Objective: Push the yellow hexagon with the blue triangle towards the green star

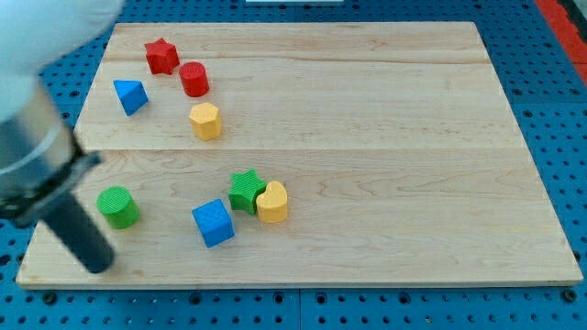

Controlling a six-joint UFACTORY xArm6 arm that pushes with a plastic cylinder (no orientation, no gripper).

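Wooden worktop [385, 137] carries everything. Blue triangle [130, 95] at the view's upper left, yellow hexagon [205, 120] just right and slightly below it, green star [245, 190] further down and right, touching a yellow heart [272, 202]. Roughly one slanting line, triangle to hexagon to star. My tip [95, 266] low at the view's left, beside a green cylinder [118, 206], well below the triangle. No jaws here, so nothing grasped; must get round above-left of the triangle first.

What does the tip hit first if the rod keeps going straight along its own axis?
Probably just the wooden board. My tip sits near the board's lower-left edge, left of and below the green cylinder; the rod slants toward the view's bottom right. No block lies there, though depth is unclear.
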